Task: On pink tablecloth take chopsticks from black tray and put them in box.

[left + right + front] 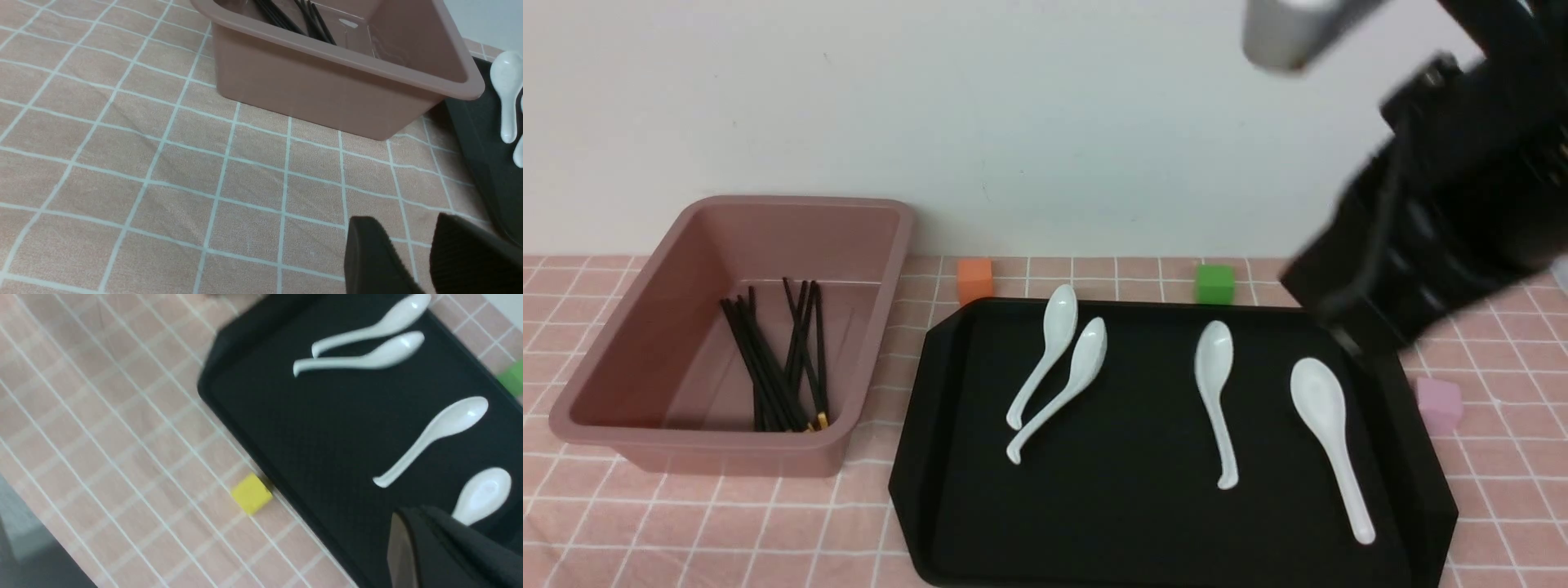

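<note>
Several black chopsticks (768, 367) lie in a bundle inside the dusty-pink box (645, 327), which stands on the pink tablecloth (727, 523) at the left. Beside it, the black tray (1127, 490) holds only white spoons (1215, 392). My right arm (1437, 212) hangs blurred above the tray's far right corner. Its gripper (416, 516) is shut with nothing in it, over the tray (327, 428) near one spoon. My left gripper (406, 228) is open and empty above the cloth, short of the box (327, 94) in which the chopsticks (294, 16) show.
Small blocks sit on the cloth around the tray: an orange block (974, 280) and a green block (1214, 283) behind it, a pale pink block (1439, 403) at its right, and a yellow block (251, 493) against its edge. A white wall stands behind.
</note>
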Tool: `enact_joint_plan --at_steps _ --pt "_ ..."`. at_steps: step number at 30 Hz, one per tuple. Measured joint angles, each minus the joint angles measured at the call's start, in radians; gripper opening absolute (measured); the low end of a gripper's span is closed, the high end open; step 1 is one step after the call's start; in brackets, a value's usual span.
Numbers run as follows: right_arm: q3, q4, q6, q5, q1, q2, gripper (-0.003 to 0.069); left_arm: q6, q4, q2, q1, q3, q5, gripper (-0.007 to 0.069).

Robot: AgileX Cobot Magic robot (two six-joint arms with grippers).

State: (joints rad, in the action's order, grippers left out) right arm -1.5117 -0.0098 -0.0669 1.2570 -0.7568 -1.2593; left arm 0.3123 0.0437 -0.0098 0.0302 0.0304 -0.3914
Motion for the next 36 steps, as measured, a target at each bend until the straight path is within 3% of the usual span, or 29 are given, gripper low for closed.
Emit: enact_joint_plan --at_steps 6,12,20,29,36 --pt "0.316 0.01 -0.01 -0.171 0.093 0.197 -0.0007 0.0 0.0 0.0 0.0 0.0 0.0 0.0239" --pt "0.823 0.131 -0.012 -0.561 0.358 0.539 -0.0007 0.0 0.0 0.0 0.0 0.0 0.0 0.0239" --pt "1.257 0.19 -0.012 -0.863 0.633 0.93 -0.0007 0.0 0.0 0.0 0.0 0.0 0.0 0.0239" --pt "1.504 0.191 -0.014 -0.973 0.709 1.206 -0.0005 0.0 0.0 0.0 0.0 0.0 0.0 0.0239" --pt "1.531 0.193 -0.014 -0.882 0.716 1.269 -0.0001 0.0 0.0 0.0 0.0 0.0 0.0 0.0239"
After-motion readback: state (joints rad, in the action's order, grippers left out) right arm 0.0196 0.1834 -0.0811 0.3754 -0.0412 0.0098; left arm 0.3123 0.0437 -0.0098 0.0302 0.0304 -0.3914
